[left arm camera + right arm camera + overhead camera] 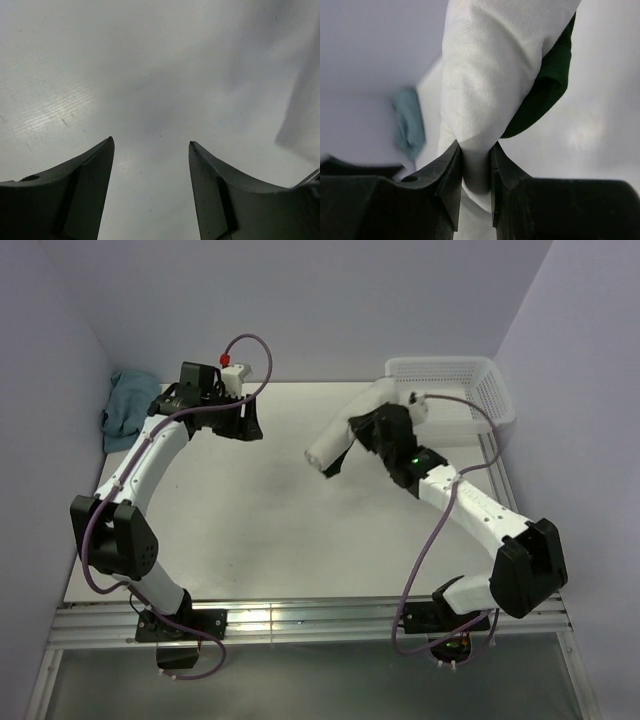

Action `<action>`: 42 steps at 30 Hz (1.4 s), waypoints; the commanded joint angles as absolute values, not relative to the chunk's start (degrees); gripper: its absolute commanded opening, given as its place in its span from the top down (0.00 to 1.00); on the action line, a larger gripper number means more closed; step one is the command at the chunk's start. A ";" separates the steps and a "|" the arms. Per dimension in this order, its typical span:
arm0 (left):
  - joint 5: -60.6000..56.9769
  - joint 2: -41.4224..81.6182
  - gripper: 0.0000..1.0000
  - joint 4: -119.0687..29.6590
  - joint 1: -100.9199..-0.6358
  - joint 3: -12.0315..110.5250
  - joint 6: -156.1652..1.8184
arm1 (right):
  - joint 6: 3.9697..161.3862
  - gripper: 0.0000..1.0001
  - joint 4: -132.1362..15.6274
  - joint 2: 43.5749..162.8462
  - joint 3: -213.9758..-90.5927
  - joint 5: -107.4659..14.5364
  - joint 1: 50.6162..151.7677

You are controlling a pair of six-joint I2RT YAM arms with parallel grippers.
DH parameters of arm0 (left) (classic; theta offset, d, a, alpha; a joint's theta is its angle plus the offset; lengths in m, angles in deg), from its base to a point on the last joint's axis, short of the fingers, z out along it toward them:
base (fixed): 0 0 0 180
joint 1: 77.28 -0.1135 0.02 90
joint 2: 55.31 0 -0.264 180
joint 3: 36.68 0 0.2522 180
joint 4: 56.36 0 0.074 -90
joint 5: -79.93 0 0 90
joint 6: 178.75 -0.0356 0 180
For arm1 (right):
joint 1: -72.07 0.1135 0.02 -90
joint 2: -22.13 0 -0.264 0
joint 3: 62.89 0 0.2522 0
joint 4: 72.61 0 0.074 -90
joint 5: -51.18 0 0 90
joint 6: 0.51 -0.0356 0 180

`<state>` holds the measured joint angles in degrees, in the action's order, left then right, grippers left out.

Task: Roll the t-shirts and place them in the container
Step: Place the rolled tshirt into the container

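The white table point(270, 530) fills the workspace, with both arms reaching over its far half. At the back right corner stands a white plastic mesh basket point(440, 362). Just left of it is the t-shirt point(368, 400), rolled into a cream-white tube that slants from near the basket down toward the middle of the table. The right wrist view shows a dark green sleeve at the roll's edge. The right gripper point(345, 445) pinches the roll partway along, its jaws pressed into the cloth from both sides. A crumpled teal-blue cloth point(128, 405) lies at the back left corner. The left gripper point(245, 420) hangs nearby over bare table, jaws spread wide and holding nothing.
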<state>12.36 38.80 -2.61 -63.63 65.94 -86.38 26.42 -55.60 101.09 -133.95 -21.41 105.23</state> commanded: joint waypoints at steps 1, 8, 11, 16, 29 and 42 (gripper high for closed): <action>10.58 35.22 0.35 -2.26 -64.09 65.76 -87.96 | 29.81 1.00 -57.71 97.27 -141.84 -18.26 95.31; 9.09 34.69 0.35 -3.31 -64.27 62.86 -88.14 | 28.77 1.00 -63.68 109.54 -153.27 -19.66 78.07; 9.17 35.39 0.36 -3.31 -64.27 62.24 -90.07 | 26.40 1.00 -66.14 119.38 -159.95 -20.19 74.62; 9.52 36.45 0.36 -3.75 -64.27 61.98 -90.77 | 23.23 1.00 -70.09 133.90 -170.22 -18.70 69.70; 9.26 38.65 0.37 -3.05 -64.45 62.95 -92.09 | 19.71 1.00 -66.59 158.88 -196.87 -23.44 63.89; 9.26 40.84 0.37 -2.35 -64.53 64.62 -92.01 | 17.42 1.00 -64.39 163.45 -199.08 -25.90 61.69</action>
<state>9.08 40.22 -2.26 -64.24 62.31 -91.15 18.97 -61.46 162.64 -198.43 -24.96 62.28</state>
